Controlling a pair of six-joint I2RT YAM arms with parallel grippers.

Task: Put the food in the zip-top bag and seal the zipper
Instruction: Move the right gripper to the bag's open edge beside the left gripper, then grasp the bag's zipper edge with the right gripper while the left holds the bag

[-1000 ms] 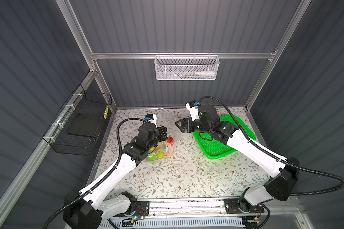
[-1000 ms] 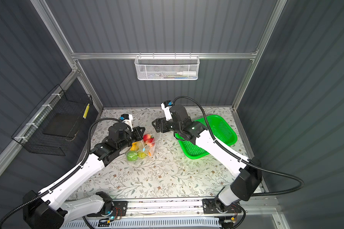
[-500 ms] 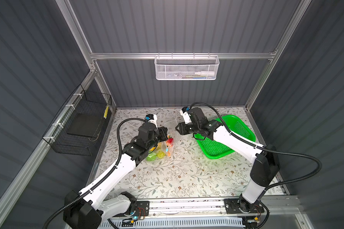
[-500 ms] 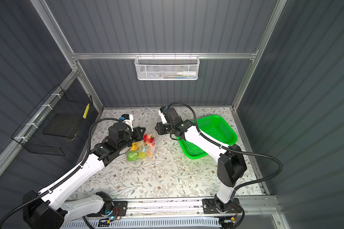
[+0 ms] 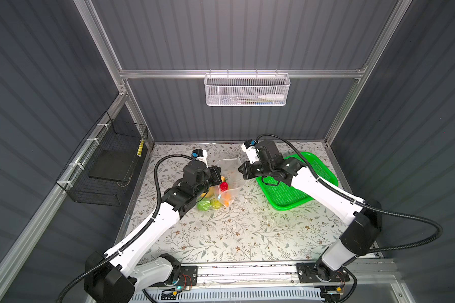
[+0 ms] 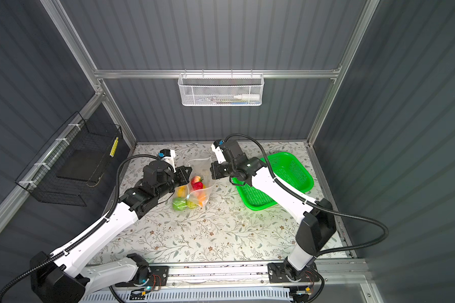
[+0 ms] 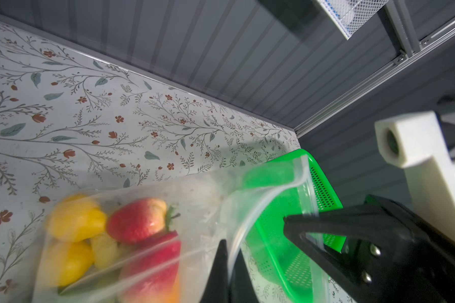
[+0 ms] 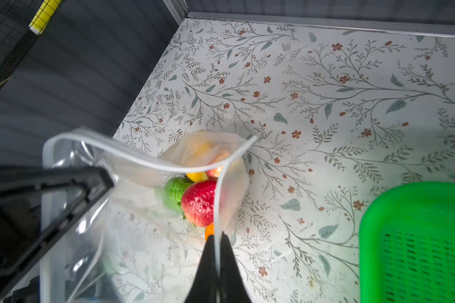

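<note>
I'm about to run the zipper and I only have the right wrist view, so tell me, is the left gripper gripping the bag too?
Observer: Yes, the left wrist view shows the left gripper shut on the zip-top bag's rim.
Operator: Any food in the green basket?
Observer: None visible in both top views, though the right arm hides part.
Operator: Loose pieces on the table?
Observer: No, all the toy produce sits inside the bag.

Green basket [image 5: 286,196], white mesh wall basket [image 5: 221,91], floral tabletop [image 5: 234,230]
</note>
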